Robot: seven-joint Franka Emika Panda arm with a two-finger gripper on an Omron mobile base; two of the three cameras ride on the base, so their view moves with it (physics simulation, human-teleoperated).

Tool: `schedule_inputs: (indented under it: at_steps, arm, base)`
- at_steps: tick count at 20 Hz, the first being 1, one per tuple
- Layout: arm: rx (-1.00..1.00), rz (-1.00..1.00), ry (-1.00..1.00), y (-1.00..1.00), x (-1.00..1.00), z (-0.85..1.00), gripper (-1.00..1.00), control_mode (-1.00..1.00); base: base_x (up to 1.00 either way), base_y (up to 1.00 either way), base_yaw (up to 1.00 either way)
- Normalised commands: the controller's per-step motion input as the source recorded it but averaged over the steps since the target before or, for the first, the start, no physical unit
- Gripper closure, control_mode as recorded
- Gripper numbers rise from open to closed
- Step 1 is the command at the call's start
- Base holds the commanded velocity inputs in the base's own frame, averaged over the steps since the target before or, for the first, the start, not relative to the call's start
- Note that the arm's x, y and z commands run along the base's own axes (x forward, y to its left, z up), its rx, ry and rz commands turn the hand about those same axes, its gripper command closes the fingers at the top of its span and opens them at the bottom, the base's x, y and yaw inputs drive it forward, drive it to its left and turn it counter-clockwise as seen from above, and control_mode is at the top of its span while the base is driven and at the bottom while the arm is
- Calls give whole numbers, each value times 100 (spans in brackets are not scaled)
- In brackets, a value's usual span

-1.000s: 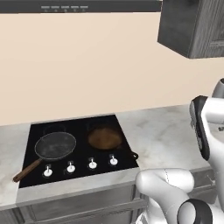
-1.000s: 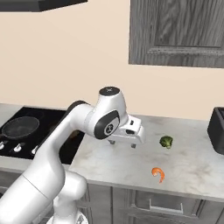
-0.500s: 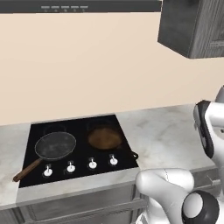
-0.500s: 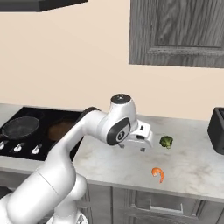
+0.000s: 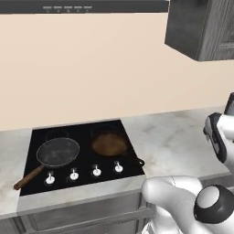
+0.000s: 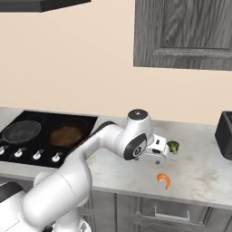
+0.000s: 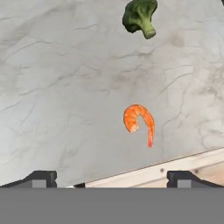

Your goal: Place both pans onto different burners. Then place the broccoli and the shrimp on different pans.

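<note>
In the left base view both pans sit on the black cooktop (image 5: 82,157), each on its own burner. The dark grey pan (image 5: 57,152) lies at about nine o'clock on the glass, its long wooden handle running out toward eight o'clock past the left edge. The brown pan (image 5: 109,144) sits just beside it toward three o'clock, its short dark handle pointing to five o'clock. A row of white knobs (image 5: 84,172) lines the front of the cooktop, at six o'clock from the pans.

From the right base view the white arm (image 6: 95,149) reaches out to three o'clock over the marble counter (image 6: 204,167), well apart from the cooktop. The gripper (image 6: 159,156) hangs above the counter with the broccoli (image 6: 172,146) just beside it at about two o'clock and the shrimp (image 6: 164,180) below it at six o'clock, lying near the counter's front edge. Both foods rest on the bare stone, neither in a pan.

In the hand view the shrimp (image 7: 140,121) lies curled near the centre, with the broccoli (image 7: 141,16) at twelve o'clock from it and apart from it. The gripper (image 7: 112,179) stands spread wide, its two dark fingertips (image 7: 41,178) set far apart at the lower corners, holding nothing and clear of the shrimp
</note>
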Motion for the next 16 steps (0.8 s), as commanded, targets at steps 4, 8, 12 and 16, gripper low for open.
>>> schedule_inputs:
  at_steps: [4,8,12,16]
  arm:
    - [0,0,0,-38,5,-33,-100,-100]
    - [2,0,0,-28,0,-34,-100,-100]
    - [1,0,0,-18,0,-28,-100,-100]
    - [0,0,0,-13,0,-27,-100,-100]
  base:
    - [0,0,0]
    - [0,0,0]
    - [0,0,0]
    - [0,0,0]
